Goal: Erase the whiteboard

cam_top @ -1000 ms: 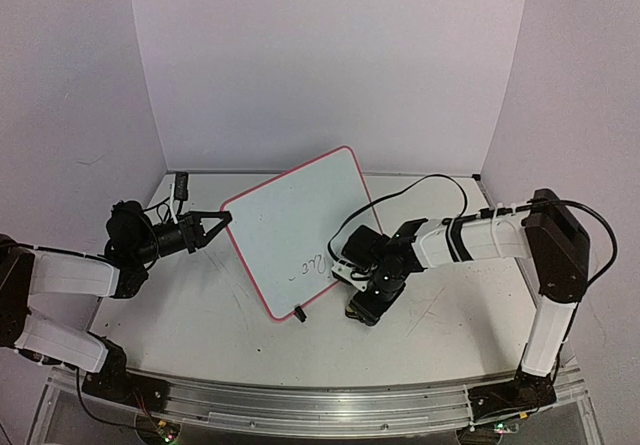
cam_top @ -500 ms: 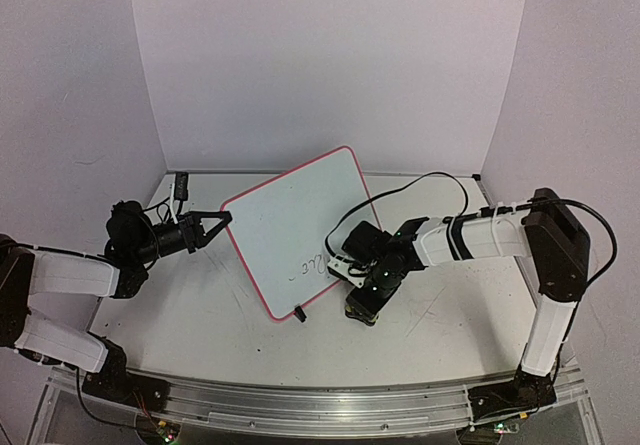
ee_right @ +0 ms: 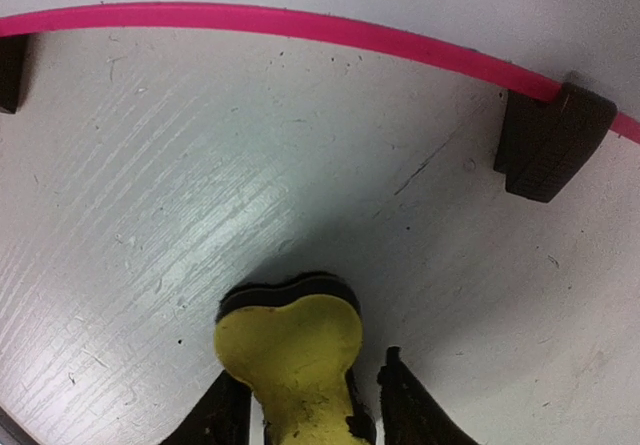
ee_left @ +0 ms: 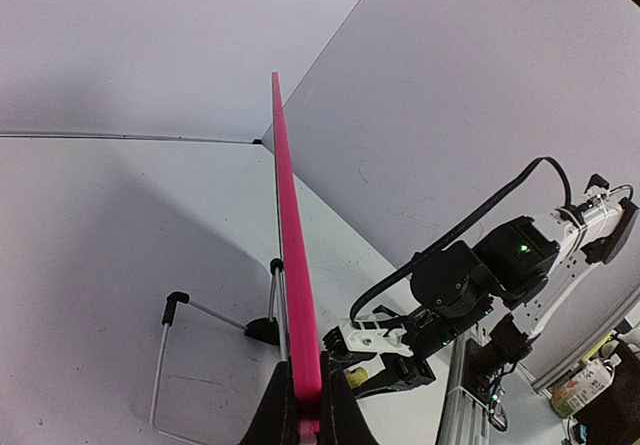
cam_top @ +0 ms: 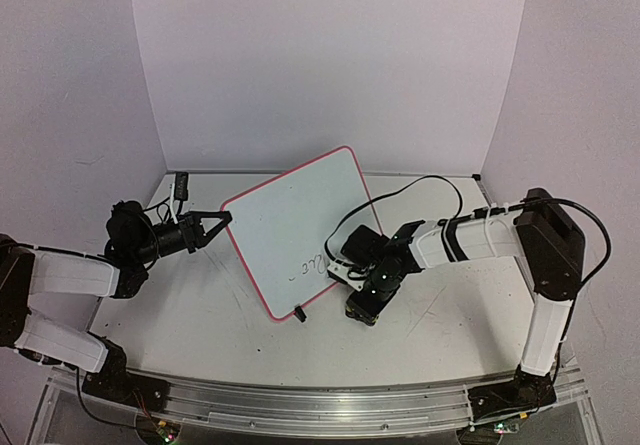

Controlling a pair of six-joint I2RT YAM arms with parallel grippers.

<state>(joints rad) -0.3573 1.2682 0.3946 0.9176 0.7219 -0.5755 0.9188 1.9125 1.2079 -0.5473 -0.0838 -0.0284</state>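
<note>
While whiteboard (cam_top: 290, 227) steady, right arm (cam_top: 470, 237) nearer.

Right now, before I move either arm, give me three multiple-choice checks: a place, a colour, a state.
1. Where is the eraser? A) in the right gripper B) loose on the table C) on the back wall
2. What colour is the whiteboard frame? A) blue B) red-pink C) black
3. The left gripper is: A) open B) shut on the whiteboard's edge C) out of view
Answers: 1 B, the yellow block sits unclamped on it; 2 B, the frame shows pink in every view; 3 B, it pinches the frame.
</note>
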